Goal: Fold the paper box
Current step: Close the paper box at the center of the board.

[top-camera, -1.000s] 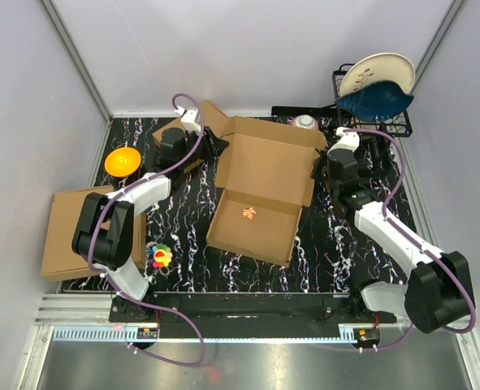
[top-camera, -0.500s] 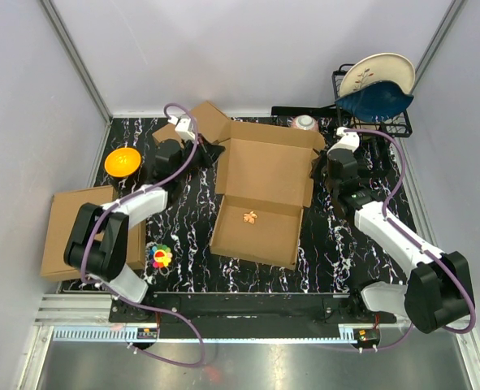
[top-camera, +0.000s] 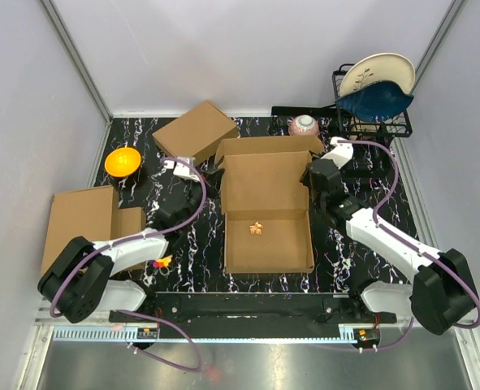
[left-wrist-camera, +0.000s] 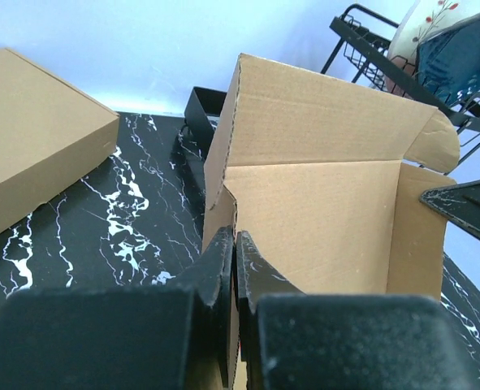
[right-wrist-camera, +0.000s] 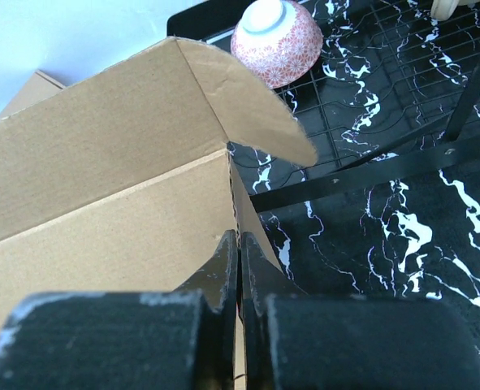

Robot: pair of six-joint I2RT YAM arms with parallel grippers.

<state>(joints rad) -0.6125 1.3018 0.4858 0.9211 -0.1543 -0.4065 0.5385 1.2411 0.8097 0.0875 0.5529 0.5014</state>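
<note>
Two side walls of paper box [top-camera: 268,231] up, left hand [left-wrist-camera: 234,253] and right hand [right-wrist-camera: 239,253] each pinching a side flap of the lid; lid [top-camera: 268,148] open, closing not yet done.

The paper box [top-camera: 268,219] sat on the table [top-camera: 199,253], brown corrugated cardboard, open on top. Its floor lay flat, and the two side walls and the near wall stood upright. At the far edge the lid panel rose steeply, with a rounded flap at its right corner. My left gripper [left-wrist-camera: 233,236] pinched the lid's left side flap and my right gripper [right-wrist-camera: 238,240] its right side flap, both near the lid's upper corners.
</note>
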